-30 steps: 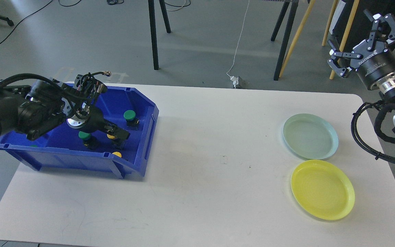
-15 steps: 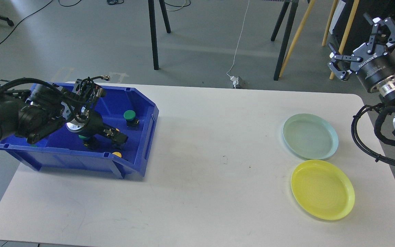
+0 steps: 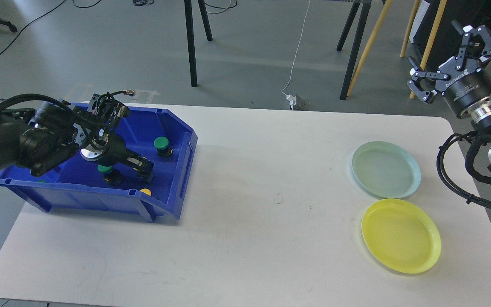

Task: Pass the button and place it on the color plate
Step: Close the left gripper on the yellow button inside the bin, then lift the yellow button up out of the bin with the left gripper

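A blue bin (image 3: 177,140) at the table's left holds several buttons: a green button (image 3: 160,143) at the back right, another green button (image 3: 105,169) in the middle, and a yellow button (image 3: 145,192) at the front wall. My left gripper (image 3: 144,168) is down inside the bin, just right of the middle green button; its dark fingers hide what lies between them. A pale green plate (image 3: 385,169) and a yellow plate (image 3: 400,235) lie at the table's right. My right gripper (image 3: 439,51) is open and empty, raised beyond the table's far right corner.
The white table (image 3: 262,221) spans the view between the bin and the plates. A sliver of green (image 3: 41,181) shows at the bin's front left. Stand legs and a cable are on the floor behind the table.
My left gripper has dropped lower in the bin and drawn back left a little; the yellow button seen by its fingers earlier is now covered. My right gripper has turned slightly.
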Controlling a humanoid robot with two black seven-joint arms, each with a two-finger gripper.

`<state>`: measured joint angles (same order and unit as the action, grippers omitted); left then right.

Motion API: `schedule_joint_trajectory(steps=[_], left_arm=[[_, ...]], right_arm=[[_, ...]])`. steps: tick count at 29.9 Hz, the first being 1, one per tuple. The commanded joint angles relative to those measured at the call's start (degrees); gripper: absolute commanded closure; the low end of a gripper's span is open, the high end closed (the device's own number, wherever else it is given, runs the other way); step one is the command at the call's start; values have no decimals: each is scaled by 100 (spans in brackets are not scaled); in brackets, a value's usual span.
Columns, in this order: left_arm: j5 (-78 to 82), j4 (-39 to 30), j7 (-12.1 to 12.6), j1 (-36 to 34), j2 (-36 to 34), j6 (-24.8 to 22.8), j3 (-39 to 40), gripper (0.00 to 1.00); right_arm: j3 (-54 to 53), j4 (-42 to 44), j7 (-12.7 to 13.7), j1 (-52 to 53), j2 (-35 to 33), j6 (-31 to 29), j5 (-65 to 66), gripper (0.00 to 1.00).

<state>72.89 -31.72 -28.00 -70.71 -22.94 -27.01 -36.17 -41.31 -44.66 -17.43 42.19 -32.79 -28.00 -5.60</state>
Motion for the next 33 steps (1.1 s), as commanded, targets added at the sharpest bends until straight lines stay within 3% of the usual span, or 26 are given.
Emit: schedule_joint_trajectory(steps=[1,4,7,11,14,19,25,29,33], left_arm=[[6,-123,0,-188,-209,-67,13,78],[-11,-727,0,-547,-727,-99,109,78],[-55,-1877,0,-1276,-1517,-99,529,78],[-361,-3223,0,-1419,-2529,-99,2100,78],[-1483,-3516,0,-1078,-2497,-99,3104,78],[-2806,-3000,0,-593,-1093,-99,3880,77],[-2920,-944,0,-312,965,-99,3924,76],[-3017,-396,0,-40,1704,-99,4082,76],[-3237,-405,0,224,1793,-99,4679,76]], right_arm=[[0,1,-6,-1,0,0,-3,0],[-35,1,3,-1,0,0,-3,0],[-44,19,-6,-1,0,0,-3,0],[-35,-8,3,-10,-9,0,-3,0],[-9,-122,3,-18,-17,0,6,0],[193,-788,82,-18,-683,0,365,0],[738,-2405,82,-509,-2152,0,806,0],[774,-3057,56,-809,-2241,0,1130,0],[739,-3277,47,-818,-1926,0,1254,0]])
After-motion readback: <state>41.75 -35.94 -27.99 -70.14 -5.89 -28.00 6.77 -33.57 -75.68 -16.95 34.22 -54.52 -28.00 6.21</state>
